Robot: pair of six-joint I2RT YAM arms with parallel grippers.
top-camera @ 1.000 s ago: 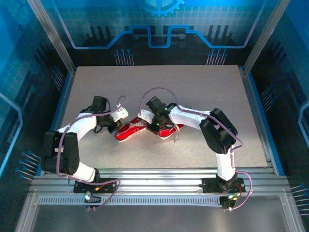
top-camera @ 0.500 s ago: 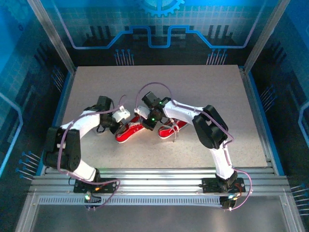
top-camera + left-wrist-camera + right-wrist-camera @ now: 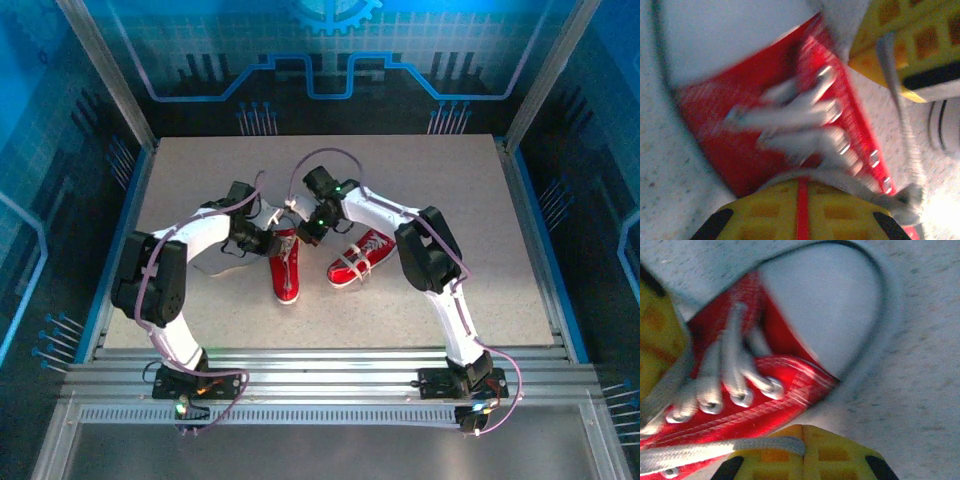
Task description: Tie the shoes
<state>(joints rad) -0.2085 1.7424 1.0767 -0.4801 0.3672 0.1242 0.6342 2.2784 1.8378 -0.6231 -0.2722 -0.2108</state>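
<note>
- The left shoe (image 3: 286, 272) is placed mid-desk (image 3: 420, 180), toe far, with the right shoe (image 3: 358, 260) just beside it, so the laces can be reached from both sides.
- The right end effector (image 3: 306, 228) is closed, with a lace (image 3: 740, 447) laid against its finger, probably for tension.
- Whether the left end effector (image 3: 268, 241) is apart or together cannot be told, as the view is blurred.

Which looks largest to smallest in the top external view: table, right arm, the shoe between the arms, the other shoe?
1. Table
2. Right arm
3. Shoes too alike to rank: the shoe between the arms is partly covered, the other shoe too.

Blue light, top view sharp, shoe (image 3: 740, 145) motion-blurred in wrist views
</note>
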